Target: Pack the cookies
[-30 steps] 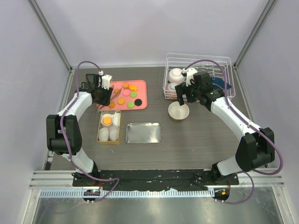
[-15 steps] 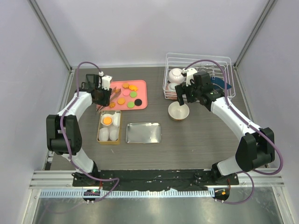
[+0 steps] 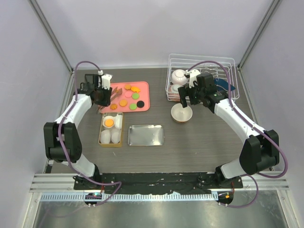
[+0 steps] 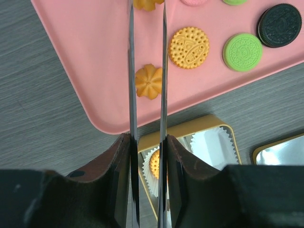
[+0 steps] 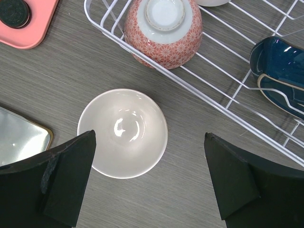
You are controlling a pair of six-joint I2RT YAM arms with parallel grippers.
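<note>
Several cookies point(image 3: 128, 95), orange, pink, green and one black, lie on a pink tray point(image 3: 144, 103). My left gripper point(image 3: 103, 93) is shut on thin metal tongs point(image 4: 131, 71) at the tray's left end. In the left wrist view the two blades run either side of an orange flower cookie point(image 4: 148, 81), and their tips are out of frame. One orange cookie point(image 3: 109, 122) sits in a paper cup in the yellow box point(image 3: 101, 141). My right gripper point(image 5: 148, 137) stands open above a white bowl point(image 5: 122, 133), holding nothing.
A shiny metal lid point(image 3: 146, 135) lies right of the yellow box. A white wire rack point(image 3: 223, 61) at the back right holds a red patterned bowl point(image 5: 163, 28) and a blue dish point(image 5: 280, 71). The white bowl stands just in front of the rack.
My left gripper has squeezed the tongs narrower and drawn slightly back and left over the tray's end. The right arm has not moved.
</note>
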